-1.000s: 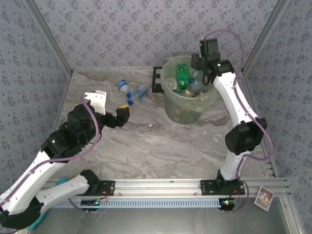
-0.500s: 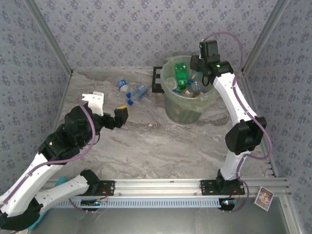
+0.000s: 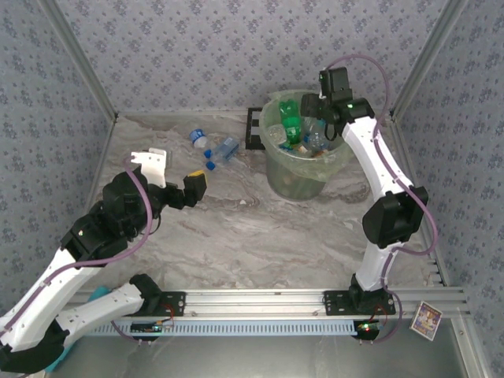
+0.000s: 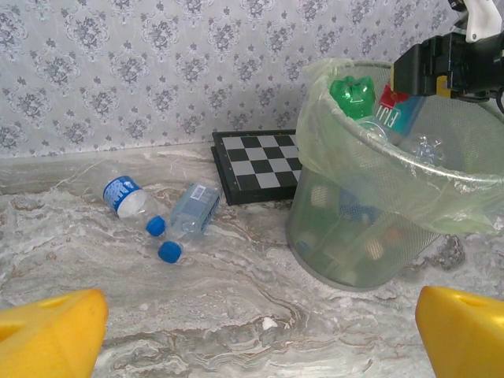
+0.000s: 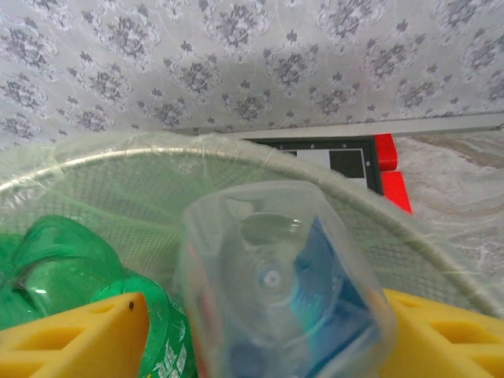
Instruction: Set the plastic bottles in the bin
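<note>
Between the right gripper's (image 5: 264, 335) jaws, above the part-filled bin (image 5: 118, 150), sits a clear bottle (image 5: 276, 283), gripped or loose I cannot tell; two bottles (image 4: 193, 209) lie ahead of the left gripper's (image 4: 252, 327) wide-open jaws.

Two bottles (image 3: 227, 147) left of bin (image 3: 293, 183), checkerboard (image 4: 256, 161) beside bin
</note>
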